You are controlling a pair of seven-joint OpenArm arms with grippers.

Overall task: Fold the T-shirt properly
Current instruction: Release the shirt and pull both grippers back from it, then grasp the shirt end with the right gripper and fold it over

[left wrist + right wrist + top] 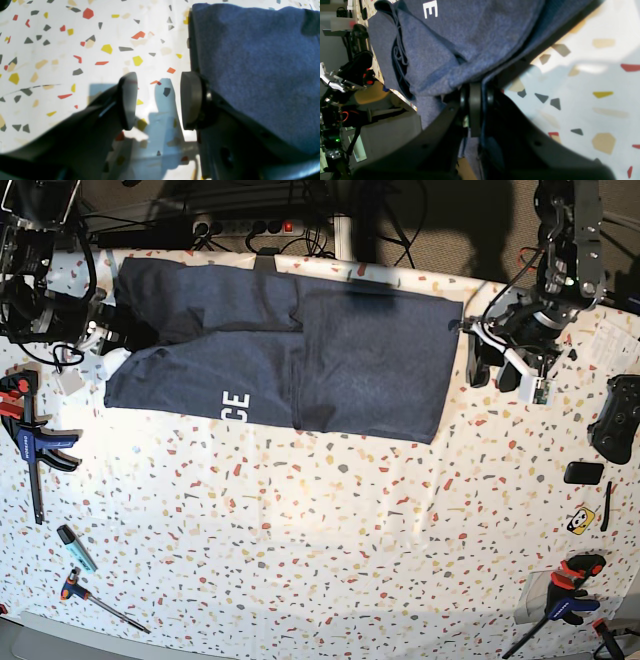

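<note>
1. Right gripper [475, 110]: jaws pinched tight on an edge of the T-shirt [290, 360]; a thin fold of cloth sits between the black pads.
2. Left gripper [158, 100]: jaws part open, nothing between them, hanging above the bare table [75, 50] just beside the shirt's edge; one pad borders the cloth, contact unclear.
3. T-shirt: heathered navy knit, soft and matte, spread mostly flat across the far half of the table, one part folded over; white block letters show near its front edge.
4. Table: glossy white surface with red, yellow, grey and tan speckled chips.
5. Pads: flat, oblong, dark rubbery look.
</note>
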